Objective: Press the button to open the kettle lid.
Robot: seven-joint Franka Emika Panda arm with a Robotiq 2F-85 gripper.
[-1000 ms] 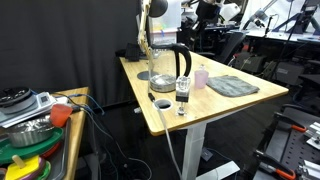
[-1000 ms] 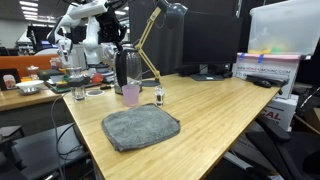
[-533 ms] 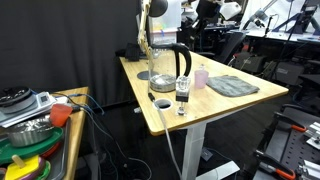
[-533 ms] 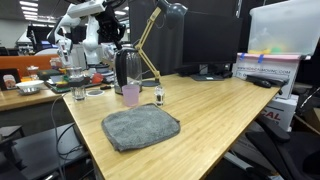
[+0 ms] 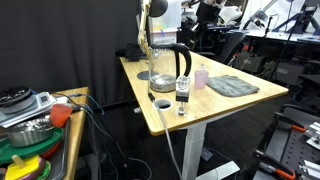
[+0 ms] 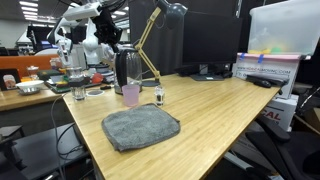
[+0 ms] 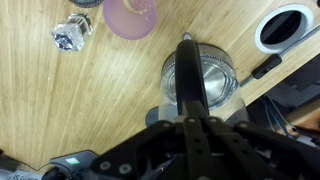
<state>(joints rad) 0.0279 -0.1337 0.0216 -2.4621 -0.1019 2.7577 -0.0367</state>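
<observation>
Even overhead light fell on the table [image 5: 200,108], with soft shadows; the black backdrop [image 5: 60,40] was dim. Glare glinted on the kettle [image 7: 218,80] glass.

Clear, black-topped kettle [image 6: 126,72], pink cup [image 6: 131,95], grey cloth [image 6: 140,127], tan table [image 6: 220,110].

On the wooden surface [image 5: 215,108] stands the kettle [image 5: 168,64], upright. At its 3 o'clock, near it, is a pink cup [image 5: 201,77]. A small clear bottle [image 5: 182,92] stands at the kettle's 5 o'clock. A grey cloth [image 5: 232,87] lies flat at the cup's 4 o'clock.
</observation>
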